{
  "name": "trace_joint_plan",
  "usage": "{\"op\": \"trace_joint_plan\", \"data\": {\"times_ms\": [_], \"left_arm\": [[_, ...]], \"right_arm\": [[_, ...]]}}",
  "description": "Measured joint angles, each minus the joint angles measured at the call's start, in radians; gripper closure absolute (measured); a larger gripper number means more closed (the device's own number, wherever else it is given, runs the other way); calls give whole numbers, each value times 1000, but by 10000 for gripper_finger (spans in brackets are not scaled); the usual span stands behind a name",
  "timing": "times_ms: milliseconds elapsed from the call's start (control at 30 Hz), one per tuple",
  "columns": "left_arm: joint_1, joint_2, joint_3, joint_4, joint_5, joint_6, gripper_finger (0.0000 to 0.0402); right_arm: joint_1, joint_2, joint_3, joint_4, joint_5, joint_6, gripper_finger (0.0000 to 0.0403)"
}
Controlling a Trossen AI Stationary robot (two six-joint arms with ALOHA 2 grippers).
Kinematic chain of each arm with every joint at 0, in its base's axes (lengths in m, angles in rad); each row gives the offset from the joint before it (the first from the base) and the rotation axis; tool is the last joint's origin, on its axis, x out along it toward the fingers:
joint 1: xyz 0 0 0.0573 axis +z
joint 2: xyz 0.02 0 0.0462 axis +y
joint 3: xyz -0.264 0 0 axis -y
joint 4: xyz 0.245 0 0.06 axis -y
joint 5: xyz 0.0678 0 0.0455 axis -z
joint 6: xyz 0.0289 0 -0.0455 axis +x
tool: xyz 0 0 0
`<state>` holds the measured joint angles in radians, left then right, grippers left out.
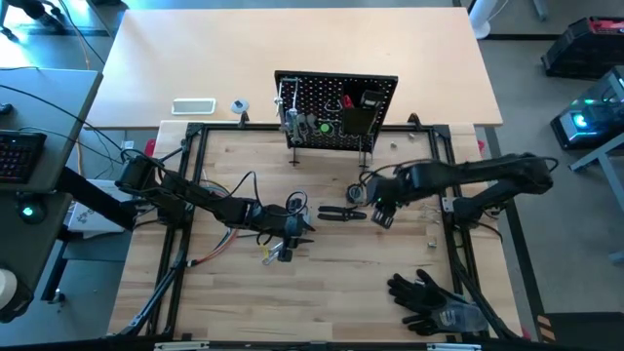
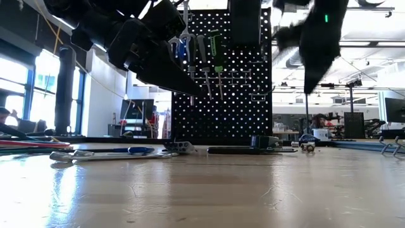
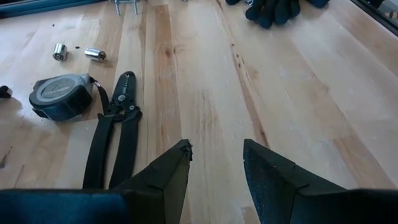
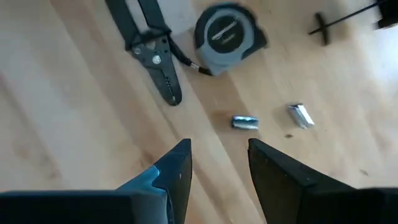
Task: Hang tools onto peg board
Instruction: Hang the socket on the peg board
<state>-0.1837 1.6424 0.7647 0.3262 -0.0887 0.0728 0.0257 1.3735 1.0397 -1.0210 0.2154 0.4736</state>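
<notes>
One pair of black-handled steel pliers (image 1: 338, 213) lying crosswise between empty parted left gripper (image 1: 300, 227) and empty parted right gripper (image 1: 383, 215); right nearer.

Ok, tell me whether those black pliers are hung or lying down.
Lying down: the black pliers rest flat on the table beside the tape measure.

Light wooden table (image 1: 331, 283), plank-topped, framed by black rails. Near its middle, black pliers (image 1: 338, 213) lying flat beside a grey tape measure (image 1: 356, 192), two small silver sockets (image 4: 245, 122) close by. Toward the left, a blue-handled driver (image 2: 131, 151) and a silver wrench (image 2: 95, 156). At the near right corner, black gloves (image 1: 429, 297). At the far edge, peg board (image 1: 336, 112) upright on thin legs.
</notes>
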Motion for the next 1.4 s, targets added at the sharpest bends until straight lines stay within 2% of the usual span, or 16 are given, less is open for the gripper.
{"op": "trace_joint_plan", "data": {"times_ms": [200, 367, 567, 867, 1133, 1400], "left_arm": [[0, 0, 0, -1, 0, 8, 260], [0, 0, 0, -5, 0, 7, 260], [0, 0, 0, -7, 0, 7, 260], [0, 0, 0, -7, 0, 8, 260], [0, 0, 0, -7, 0, 9, 260], [0, 0, 0, -7, 0, 8, 260]], "right_arm": [[-48, 0, -225, 224, 41, 1, 247], [-102, 0, -333, 346, 52, -7, 212], [-140, -9, -379, 444, 66, -50, 180], [-179, -14, -418, 478, 61, -82, 178], [-183, -11, -511, 638, -34, -55, 178], [-183, -16, -544, 664, -27, -27, 181]]}}
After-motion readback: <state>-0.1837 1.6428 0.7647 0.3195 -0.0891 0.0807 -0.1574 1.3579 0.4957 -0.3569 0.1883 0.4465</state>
